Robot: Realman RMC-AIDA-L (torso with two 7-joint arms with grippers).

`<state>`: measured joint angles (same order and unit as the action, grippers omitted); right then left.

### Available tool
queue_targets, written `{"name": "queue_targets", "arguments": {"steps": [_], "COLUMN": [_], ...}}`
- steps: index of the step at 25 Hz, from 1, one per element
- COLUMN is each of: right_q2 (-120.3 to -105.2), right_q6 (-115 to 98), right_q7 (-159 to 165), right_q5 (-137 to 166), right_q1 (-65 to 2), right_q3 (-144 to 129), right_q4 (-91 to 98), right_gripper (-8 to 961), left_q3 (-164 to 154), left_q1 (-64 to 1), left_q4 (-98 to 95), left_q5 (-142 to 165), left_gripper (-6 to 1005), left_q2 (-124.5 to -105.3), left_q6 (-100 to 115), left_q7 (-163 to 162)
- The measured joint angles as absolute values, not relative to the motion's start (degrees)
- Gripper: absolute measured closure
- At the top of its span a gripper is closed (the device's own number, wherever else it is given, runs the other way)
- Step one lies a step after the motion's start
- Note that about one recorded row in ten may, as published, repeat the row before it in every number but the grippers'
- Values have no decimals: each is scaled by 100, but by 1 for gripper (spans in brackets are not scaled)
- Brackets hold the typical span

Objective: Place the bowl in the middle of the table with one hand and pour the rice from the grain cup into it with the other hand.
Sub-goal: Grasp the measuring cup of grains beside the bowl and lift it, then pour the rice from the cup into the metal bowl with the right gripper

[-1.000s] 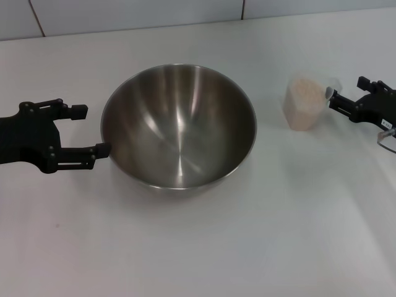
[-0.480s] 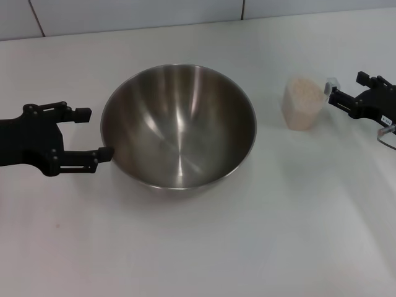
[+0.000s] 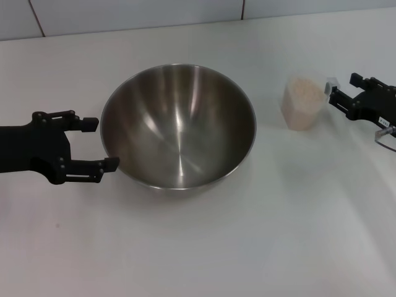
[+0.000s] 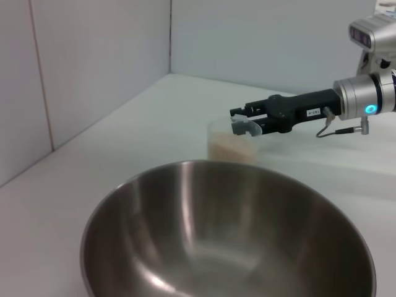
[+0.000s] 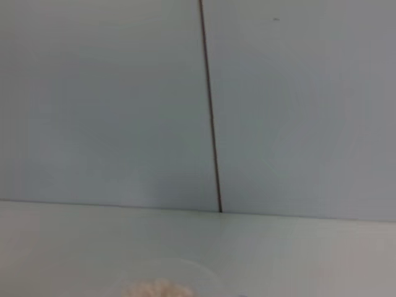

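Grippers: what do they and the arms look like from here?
Both grippers, left and right, are matte black, with two slim fingers on linkage bars dotted with small screws. The right one carries a small white label. In the left wrist view its wrist is a silver cylinder with a glowing blue ring, white housing above, and a thin wire looping beneath.

Left pincer [image 3: 93, 143] low at the left, fingers spread wide, right pincer [image 3: 335, 98] extended from the right, fingers parted
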<state>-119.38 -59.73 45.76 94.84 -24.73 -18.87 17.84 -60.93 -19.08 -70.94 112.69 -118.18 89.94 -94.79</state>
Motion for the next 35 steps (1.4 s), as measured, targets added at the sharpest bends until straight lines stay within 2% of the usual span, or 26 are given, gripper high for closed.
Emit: {"name": "queue_targets", "arguments": {"steps": [1, 6, 8, 13, 21, 25, 29, 35], "right_q2": [-11943, -11951, -11952, -11952, -11952, -11952, -11951, -11956], "right_q6": [-6010, -6091, -6095, -6095, -6240, -7208, -8581, -9166], "right_q7": [4506, 4326, 4270, 4264, 4071, 3783, 2940, 1056], "right_q5": [9469, 9371, 9346, 9341, 9154, 8554, 7906, 7830], "right_q1": [-2468, -2460, -2464, -2476, -2450, -2255, -2220, -2954], "right_q3": [-1883, -1878, -1881, -1881, -1880, -1880, -1928, -2088], "right_q4": [1778, 1712, 1691, 1686, 1683, 1675, 1609, 1022], "right_gripper": [155, 316, 552, 785, 886, 937, 941, 934], "left_q3": [-6100, -6106, -6107, -6107, -6107, -6107, -6106, -6107], "left_q1": [-1916, -1953, -1965, -1976, -1979, -1978, -1977, -2016], "left_q4": [-7093, -7093, -7093, -7093, -7093, -7093, -7093, -7092], "left_q5": [11282, 11303, 11305, 11308, 11311, 11312, 11312, 11310], "left_gripper": [136, 136, 136, 135, 135, 135, 135, 135], "left_q2": [-11819, -11821, -11821, -11821, -11827, -11828, -11823, -11821], "left_q6": [8994, 8994, 8994, 8991, 8990, 8990, 8989, 8992], "left_q7": [-9488, -9500, -9506, -9509, -9509, -9509, -9509, -9509]}}
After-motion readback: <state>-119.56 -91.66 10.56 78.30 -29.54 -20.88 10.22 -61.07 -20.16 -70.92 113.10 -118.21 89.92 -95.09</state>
